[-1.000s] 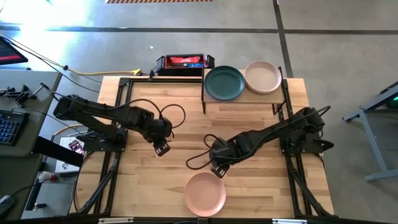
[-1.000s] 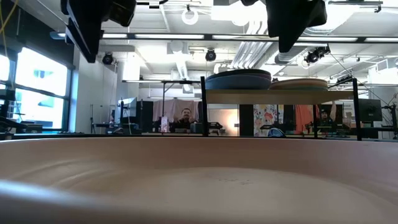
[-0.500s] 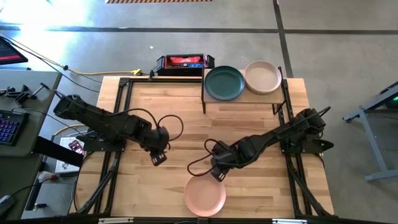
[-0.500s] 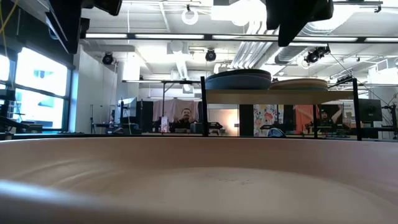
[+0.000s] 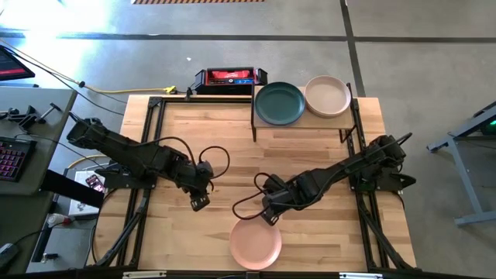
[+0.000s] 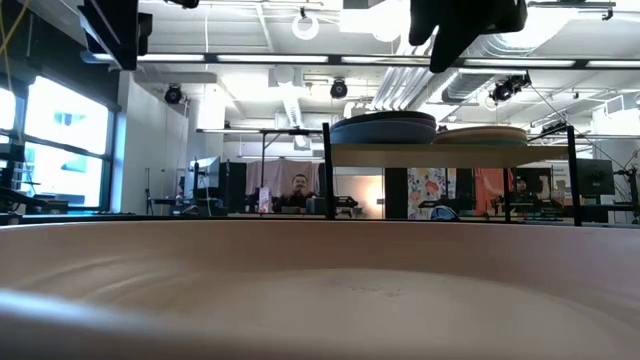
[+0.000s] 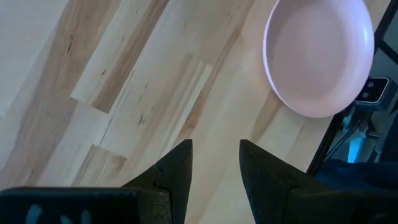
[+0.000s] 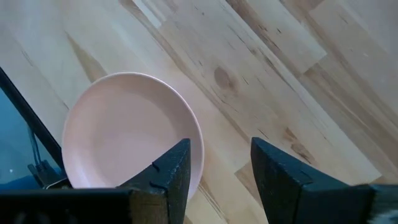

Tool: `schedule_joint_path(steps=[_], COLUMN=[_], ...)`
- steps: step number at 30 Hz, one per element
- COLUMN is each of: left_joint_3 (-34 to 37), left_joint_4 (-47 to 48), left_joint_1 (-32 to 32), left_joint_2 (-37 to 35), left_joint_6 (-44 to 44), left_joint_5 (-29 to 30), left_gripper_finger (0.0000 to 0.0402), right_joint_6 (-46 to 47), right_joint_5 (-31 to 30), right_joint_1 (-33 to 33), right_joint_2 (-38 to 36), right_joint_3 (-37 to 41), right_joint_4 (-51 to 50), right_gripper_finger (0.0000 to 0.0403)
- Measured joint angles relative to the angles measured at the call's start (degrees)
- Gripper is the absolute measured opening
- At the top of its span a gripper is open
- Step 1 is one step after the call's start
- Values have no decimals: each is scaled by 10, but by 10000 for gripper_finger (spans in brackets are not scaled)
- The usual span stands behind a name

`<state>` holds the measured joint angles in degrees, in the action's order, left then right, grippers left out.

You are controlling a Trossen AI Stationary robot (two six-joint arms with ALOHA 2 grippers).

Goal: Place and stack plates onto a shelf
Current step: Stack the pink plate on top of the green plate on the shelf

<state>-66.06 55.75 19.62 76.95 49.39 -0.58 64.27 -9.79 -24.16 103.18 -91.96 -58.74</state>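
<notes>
The pink round shallow matte plate [image 5: 255, 242] sits bottom centre of the high view: stiff, light, probably slick, best pinched by its raised rim. Right gripper [image 5: 269, 216] hovers just above it, fingers apart and empty; left gripper [image 5: 199, 204] is also open and empty, but off to one side of the plate.

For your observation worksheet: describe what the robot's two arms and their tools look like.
Both arms are dark, nearly black, built of jointed segments. A thin black cable loops loosely beside each arm. The left tool and the right tool each end in two dark, wedge-shaped fingers with a gap between them.
</notes>
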Motion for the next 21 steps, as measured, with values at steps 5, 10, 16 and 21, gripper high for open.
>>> schedule_joint_path(steps=[5,10,16,21], left_joint_3=[0,0,0,0], left_joint_4=[0,0,-1,-1], left_joint_1=[0,0,1,1], left_joint_2=[0,0,0,0], left_joint_6=[0,0,-1,-1], left_joint_5=[0,0,8,21], left_gripper_finger=[122,122,122,122], right_joint_6=[-1,-2,-2,-1], right_joint_5=[-1,17,31,43], right_joint_1=[0,-1,-8,-12], right_joint_2=[0,22,51,74], right_joint_3=[0,0,0,0], right_joint_4=[0,5,14,29], right_gripper_finger=[146,146,146,146])
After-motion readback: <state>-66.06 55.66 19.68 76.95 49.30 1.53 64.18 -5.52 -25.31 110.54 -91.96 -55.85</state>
